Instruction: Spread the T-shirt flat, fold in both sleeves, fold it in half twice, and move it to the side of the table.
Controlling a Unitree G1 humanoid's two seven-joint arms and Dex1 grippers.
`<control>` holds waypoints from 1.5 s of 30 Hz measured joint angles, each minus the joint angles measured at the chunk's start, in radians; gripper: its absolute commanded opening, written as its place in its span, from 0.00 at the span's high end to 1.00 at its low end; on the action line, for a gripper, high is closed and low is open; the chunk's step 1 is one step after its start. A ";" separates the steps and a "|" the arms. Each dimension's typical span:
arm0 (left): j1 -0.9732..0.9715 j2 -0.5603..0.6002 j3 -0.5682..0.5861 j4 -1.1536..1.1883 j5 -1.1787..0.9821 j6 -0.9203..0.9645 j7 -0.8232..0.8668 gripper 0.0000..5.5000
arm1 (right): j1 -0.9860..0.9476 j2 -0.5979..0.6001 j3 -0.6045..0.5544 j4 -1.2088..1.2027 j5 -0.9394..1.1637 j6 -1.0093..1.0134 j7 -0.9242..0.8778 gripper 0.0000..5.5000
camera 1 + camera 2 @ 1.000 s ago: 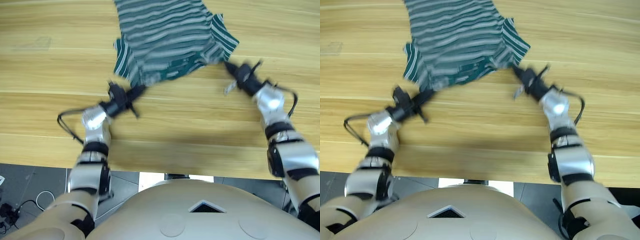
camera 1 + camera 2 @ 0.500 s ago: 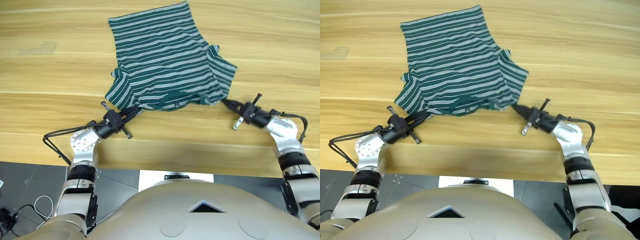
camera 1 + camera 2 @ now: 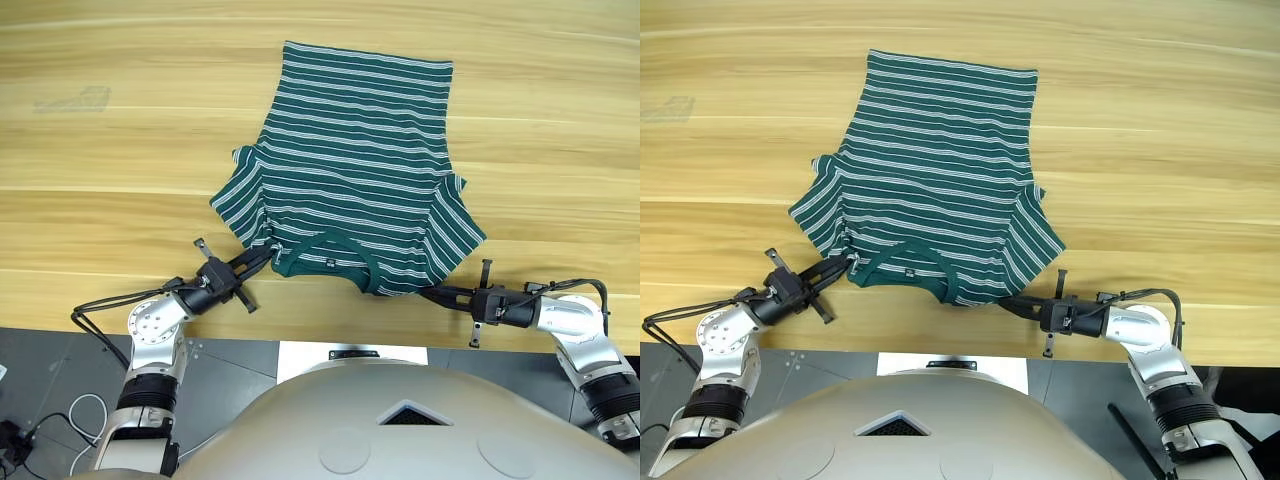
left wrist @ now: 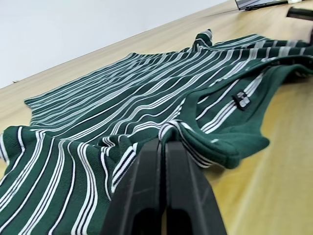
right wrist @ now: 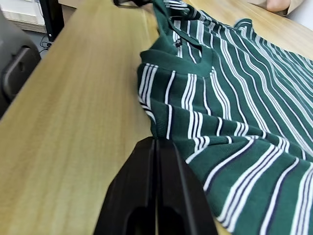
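The striped T-shirt [image 3: 355, 170] lies spread on the tabletop [image 3: 120, 140], collar toward the near edge, with the left claw [image 3: 262, 256] pinched tight on one shoulder and the right claw [image 3: 432, 292] pinched on the other.

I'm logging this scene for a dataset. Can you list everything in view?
T-shirt: one, dark green with white stripes, spread on the table, collar toward the robot.
Table: one, light wood, under the shirt.
Floor: grey, below the table's near edge.
Cables: a few, black and white, on the floor at the robot's left.
Left claw: one, black, shut on the shirt's near left shoulder.
Right claw: one, black, shut on the shirt's near right shoulder.
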 measured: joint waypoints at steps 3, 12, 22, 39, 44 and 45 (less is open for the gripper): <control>0.019 0.010 -0.001 -0.023 -0.009 0.017 -0.013 0.84 | -0.022 0.004 -0.014 0.014 -0.019 0.003 -0.022 0.84; 0.061 0.047 0.075 0.001 -0.070 0.036 -0.036 0.60 | -0.109 0.018 -0.072 0.162 -0.025 -0.034 -0.073 0.58; 0.097 0.007 0.153 0.011 -0.132 0.038 -0.017 0.44 | -0.120 -0.034 -0.128 0.288 0.066 -0.114 0.049 0.52; -0.285 -0.269 0.080 -0.094 -0.038 0.511 0.360 0.44 | -0.325 0.313 -0.108 0.260 0.009 0.118 -0.076 0.52; -0.376 -0.297 0.054 -0.034 0.058 0.643 0.488 0.44 | -0.397 0.391 -0.070 0.250 -0.115 0.205 -0.200 0.52; -0.375 -0.301 0.058 -0.035 0.063 0.665 0.509 0.44 | -0.404 0.398 -0.067 0.253 -0.134 0.216 -0.217 0.52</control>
